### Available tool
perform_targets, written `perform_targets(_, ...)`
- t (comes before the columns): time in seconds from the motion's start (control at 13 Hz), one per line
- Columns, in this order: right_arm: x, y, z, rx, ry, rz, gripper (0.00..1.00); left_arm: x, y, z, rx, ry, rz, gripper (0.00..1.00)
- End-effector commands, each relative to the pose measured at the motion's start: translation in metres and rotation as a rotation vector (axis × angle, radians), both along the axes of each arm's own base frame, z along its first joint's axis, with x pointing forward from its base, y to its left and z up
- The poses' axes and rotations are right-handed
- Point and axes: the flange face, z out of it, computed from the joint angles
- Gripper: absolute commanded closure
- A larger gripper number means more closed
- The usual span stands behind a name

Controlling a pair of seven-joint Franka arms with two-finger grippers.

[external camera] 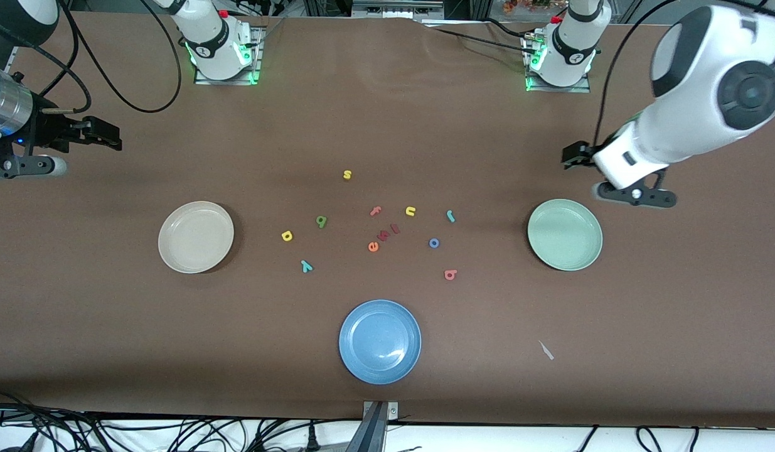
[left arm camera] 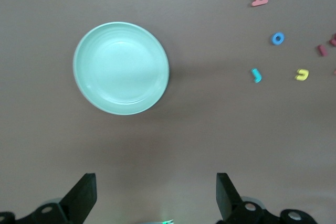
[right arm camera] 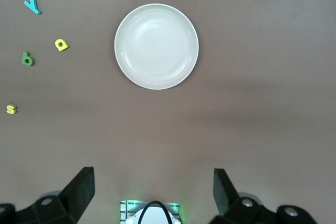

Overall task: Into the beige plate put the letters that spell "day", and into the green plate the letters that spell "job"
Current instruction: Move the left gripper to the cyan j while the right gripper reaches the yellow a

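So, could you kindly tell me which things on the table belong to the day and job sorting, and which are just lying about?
Belong:
yellow a, green b, teal y
teal j, blue o, red b
beige plate, green plate

Lying about:
yellow s, yellow u, pink f, orange e
blue plate

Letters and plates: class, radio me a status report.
Both end effectors open, empty, raised. Twelve letters loose between beige plate and green plate, none plated. Nothing in the way.

Even overhead light falls on the brown table, bright without harsh glare. Soft shadows sit beside the beige plate and the blue plate. Both wrist views look slightly soft, with broad dim bands across the cloth.
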Motion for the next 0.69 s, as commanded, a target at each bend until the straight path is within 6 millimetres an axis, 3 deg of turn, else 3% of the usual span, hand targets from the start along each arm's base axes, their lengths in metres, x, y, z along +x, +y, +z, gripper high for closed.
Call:
perform_targets(0.0, 0.013, 0.01, -0.017, 0.006, 0.025, 0.021, 0.0, 0.006, -0.039, -0.019, 0.009, -0.007, 0.1, 0.0)
perform_targets(0.38, 0.025, 0.018, -0.037, 0.014, 0.041, 0.034, 0.0, 0.012, -0.1, -0.074, 0.024, -0.005, 0.268, 0.0)
perform_targets(0.61, 0.031, 0.029, -0.063, 0.019, 0.1, 0.057, 0.0, 0.013, -0.134, -0.105, 0.029, -0.015, 0.407, 0.0)
